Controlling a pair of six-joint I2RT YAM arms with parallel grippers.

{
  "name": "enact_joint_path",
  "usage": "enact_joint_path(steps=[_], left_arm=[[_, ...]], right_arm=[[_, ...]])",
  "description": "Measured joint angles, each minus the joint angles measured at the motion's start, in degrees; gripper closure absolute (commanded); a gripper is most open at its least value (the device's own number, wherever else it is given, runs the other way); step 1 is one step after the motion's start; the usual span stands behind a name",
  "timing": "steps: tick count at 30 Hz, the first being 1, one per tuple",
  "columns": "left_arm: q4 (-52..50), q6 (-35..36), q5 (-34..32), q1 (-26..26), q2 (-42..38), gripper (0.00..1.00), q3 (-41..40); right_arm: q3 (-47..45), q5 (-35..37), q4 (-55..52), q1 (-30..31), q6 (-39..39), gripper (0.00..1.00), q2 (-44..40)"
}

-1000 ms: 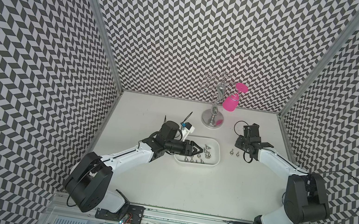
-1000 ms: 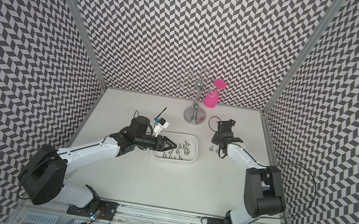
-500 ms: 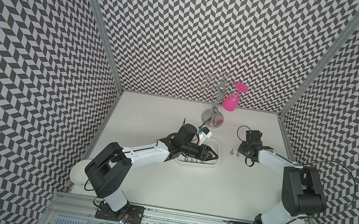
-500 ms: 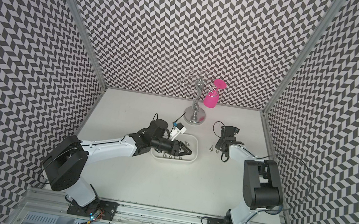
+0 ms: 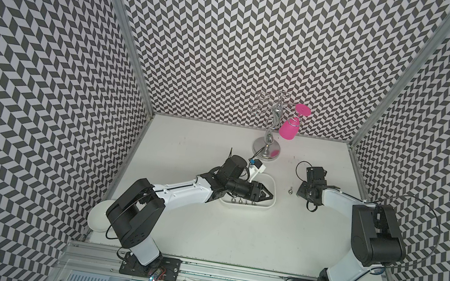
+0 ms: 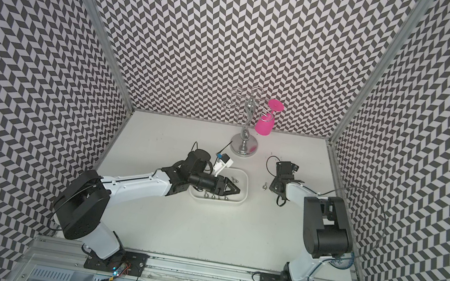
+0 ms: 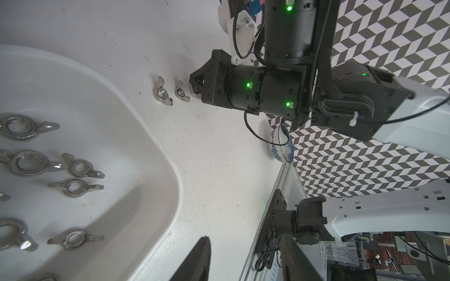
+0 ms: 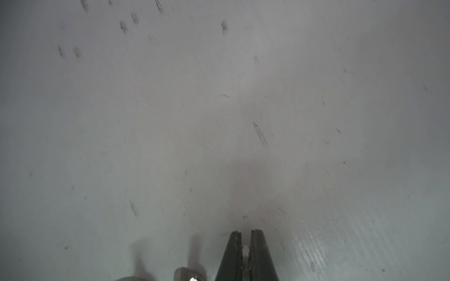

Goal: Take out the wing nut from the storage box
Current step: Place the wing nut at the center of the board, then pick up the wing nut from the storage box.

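By rounded storage box [image 5: 246, 208], left end effector [image 5: 270, 196] half-open, empty, right end effector [image 8: 246, 234] shut.

You have a shallow white plastic storage box [image 7: 155, 155], smooth and glossy, with soft highlights along its rim. The small silvery metal wing nuts [image 7: 95, 187] are polished and bright. Your flat white table [image 8: 170, 121] is matt, finely textured, and scuffed with dark marks. The tall chrome-look metal stand [image 5: 266, 151] is mirror-shiny. The pink plastic goblet [image 5: 288, 130] looks smooth and satiny. The round blue-patterned bowl [image 7: 282, 152] shows a glazed gloss.
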Motion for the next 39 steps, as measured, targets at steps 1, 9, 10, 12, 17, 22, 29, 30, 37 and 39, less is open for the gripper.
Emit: enact_joint_path(steps=[1, 9, 10, 12, 17, 22, 29, 30, 37, 39], left_arm=[[0.00, 0.07, -0.07, 0.00, 0.00, 0.50, -0.02], [-0.13, 0.28, -0.26, 0.07, -0.11, 0.50, -0.76], [-0.13, 0.31, -0.26, 0.07, -0.11, 0.50, -0.85], [-0.20, 0.46, -0.28, 0.07, -0.13, 0.50, -0.94], [-1.36, 1.01, -0.61, 0.85, -1.46, 0.50, -1.03], [-3.45, 2.43, -0.59, 5.62, -6.05, 0.49, -2.45], [-7.23, 5.68, 0.04, 24.61, -15.67, 0.48, -9.01], [-7.72, 6.14, 0.39, 27.43, -16.48, 0.47, -10.14], [-12.33, 9.03, 3.67, 40.57, -18.62, 0.47, -17.20], [-13.00, 9.53, 4.20, 41.03, -18.62, 0.47, -17.92]], right_arm=[[0.00, 0.00, 0.02, 0.00, 0.00, 0.88, 0.00], [0.00, -0.04, 0.04, 0.00, -0.22, 0.77, 0.02], [0.00, -0.04, 0.04, 0.00, -0.24, 0.76, 0.02], [0.00, -0.11, 0.00, 0.00, -0.24, 0.73, -0.04], [0.07, -0.68, -0.79, 0.42, -0.44, 0.68, -3.39], [1.70, -0.68, -1.68, 5.60, -1.55, 0.64, -9.38], [7.32, -6.47, -0.09, 26.60, -4.28, 0.62, -9.86], [8.37, -7.52, 0.17, 29.05, -4.70, 0.62, -8.83], [17.29, -14.67, 0.61, 35.65, -6.80, 0.61, 4.26], [19.56, -15.52, 0.02, 35.58, -7.02, 0.60, 7.63]])
